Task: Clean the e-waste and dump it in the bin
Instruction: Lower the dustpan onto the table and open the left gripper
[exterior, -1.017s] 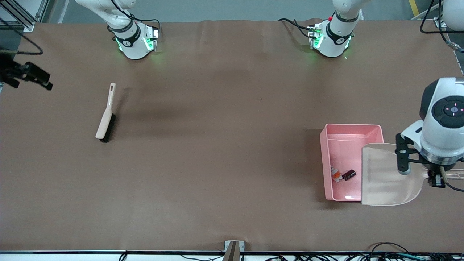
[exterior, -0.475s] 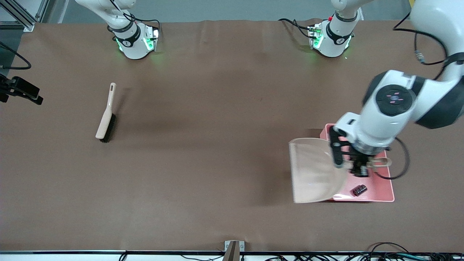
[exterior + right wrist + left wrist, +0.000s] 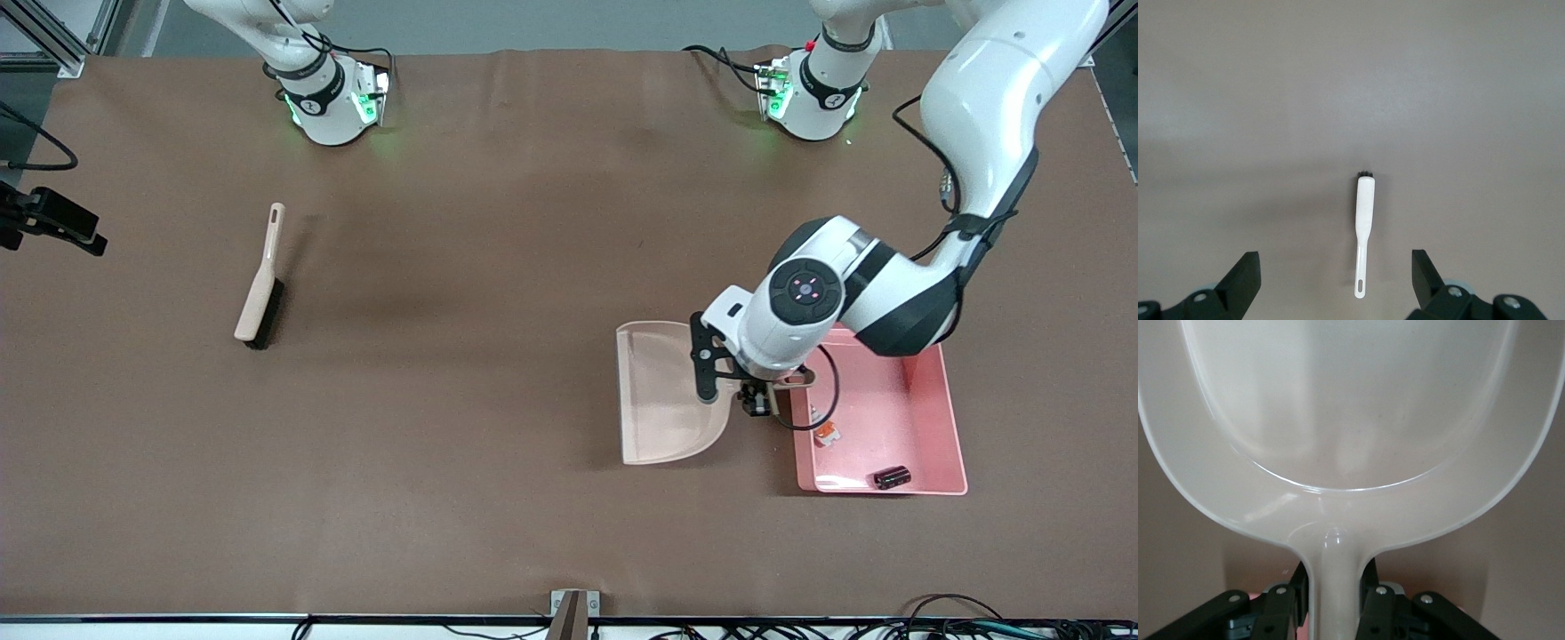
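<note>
1. Left claw (image 3: 757,397) was clamped on the beige dustpan's (image 3: 662,391) handle, just beside the pink bin (image 3: 933,427).
2. White-grey block (image 3: 826,433) and black cylinder (image 3: 892,477) lay inside the bin, near the tabletop's (image 3: 498,400) front edge.
3. Right claw (image 3: 1335,280) hung spread apart above the brush (image 3: 260,282)

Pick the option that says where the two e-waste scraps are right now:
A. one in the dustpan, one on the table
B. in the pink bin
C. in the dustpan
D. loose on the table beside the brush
B: the white-grey block and the black cylinder both lie inside the pink bin, while the dustpan held by the left gripper shows empty.
</note>
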### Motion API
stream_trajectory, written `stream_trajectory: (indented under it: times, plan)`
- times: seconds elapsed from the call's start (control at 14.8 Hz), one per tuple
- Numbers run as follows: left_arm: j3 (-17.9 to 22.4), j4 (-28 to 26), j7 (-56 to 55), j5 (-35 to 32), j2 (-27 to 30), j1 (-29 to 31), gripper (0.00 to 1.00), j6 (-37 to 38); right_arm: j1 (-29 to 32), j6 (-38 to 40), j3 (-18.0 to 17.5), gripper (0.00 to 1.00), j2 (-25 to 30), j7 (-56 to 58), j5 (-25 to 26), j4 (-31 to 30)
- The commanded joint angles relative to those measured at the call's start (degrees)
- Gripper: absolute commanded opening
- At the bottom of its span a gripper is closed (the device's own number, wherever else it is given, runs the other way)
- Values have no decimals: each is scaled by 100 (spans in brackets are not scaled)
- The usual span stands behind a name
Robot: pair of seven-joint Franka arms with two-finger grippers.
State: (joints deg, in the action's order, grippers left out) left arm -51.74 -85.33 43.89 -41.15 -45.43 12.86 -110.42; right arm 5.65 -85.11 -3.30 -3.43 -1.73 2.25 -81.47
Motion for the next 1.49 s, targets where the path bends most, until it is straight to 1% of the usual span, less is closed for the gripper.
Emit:
stream_trajectory:
  times: [0.0,0.14,0.27,0.41,0.47,0.68,0.81,0.88,0.95,1.02,1.08,1.15,1.22,1.42]
  plan:
    - [434,122,-12,-24,-62,-545,16,-172,6,109,13,100,-26,7,38,114]
    - [935,122,-12,-24,-71,-1029,17,-470,32,109,13,100,-26,6,3,114]
    - [1200,122,-73,-24,-97,-1346,17,-620,32,118,22,100,-26,6,-14,114]
    - [1254,96,-258,-42,-176,-1417,17,-848,41,371,22,100,-26,-55,-32,114]
    - [1263,95,-311,-51,-211,-1444,18,-945,58,407,22,100,-26,-38,-41,123]
    - [1272,95,-337,-410,-405,-1444,20,-1017,76,408,13,100,-26,-29,-41,123]
    - [1280,104,-320,-428,-475,-1435,21,-1087,85,469,13,100,-26,-20,-58,123]
    - [1289,96,-320,-446,-484,-1435,24,-1096,85,478,13,100,-26,-11,-58,123]
    - [1307,95,-320,-455,-493,-1435,30,-1096,85,469,13,100,-26,-20,-58,123]
    - [1333,104,-337,-446,-528,-1435,48,-1096,85,460,13,100,-26,-11,-58,131]
    - [1333,122,-329,-437,-546,-1435,74,-1096,85,460,13,100,-26,-11,-58,131]
    - [1333,122,-346,-437,-537,-1426,98,-1104,76,460,13,100,-26,-11,-58,131]
    - [1333,131,-346,-429,-502,-1426,100,-1096,68,469,13,100,-26,-11,-67,131]
    - [1316,157,-346,-359,-318,-1295,100,-1087,67,469,5,100,-26,-20,-146,131]
